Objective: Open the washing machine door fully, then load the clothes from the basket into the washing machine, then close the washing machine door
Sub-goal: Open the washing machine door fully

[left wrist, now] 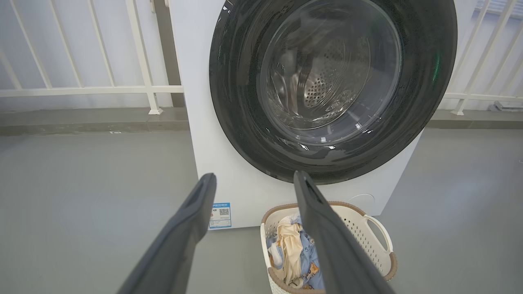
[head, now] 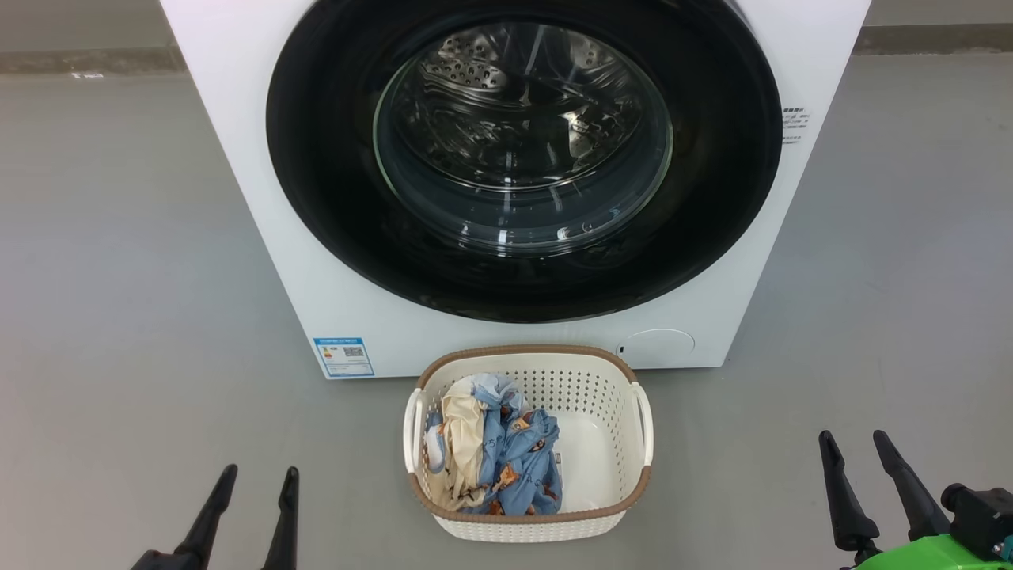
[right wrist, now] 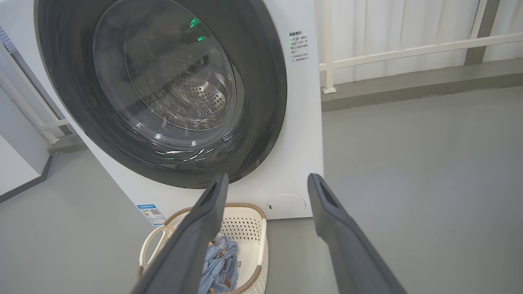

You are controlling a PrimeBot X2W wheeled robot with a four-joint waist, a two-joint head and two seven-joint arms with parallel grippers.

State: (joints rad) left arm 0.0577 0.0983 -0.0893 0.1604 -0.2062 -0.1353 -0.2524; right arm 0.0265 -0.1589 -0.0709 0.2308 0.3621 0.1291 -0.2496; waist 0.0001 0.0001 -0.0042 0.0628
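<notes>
The head view's top edge is cutting off the washing machine (head: 237, 158) and its door (head: 316, 158). The blue label (head: 343, 357) is showing print too small to read. The clothes (head: 518, 451) are covering the left floor of the basket (head: 522, 526), and a finger (left wrist: 327, 237) of my left gripper (left wrist: 254, 176) is hiding its middle.

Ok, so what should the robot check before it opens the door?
1. Door shut, not yet opened: ok.
2. Left claw open and empty: ok.
3. Right claw open and empty: ok.
4. Clothes all inside the basket: ok.
5. Basket, right in front of the machine, out of the door's swing: cannot tell.
6. Which side of the door to grab: cannot tell.
</notes>
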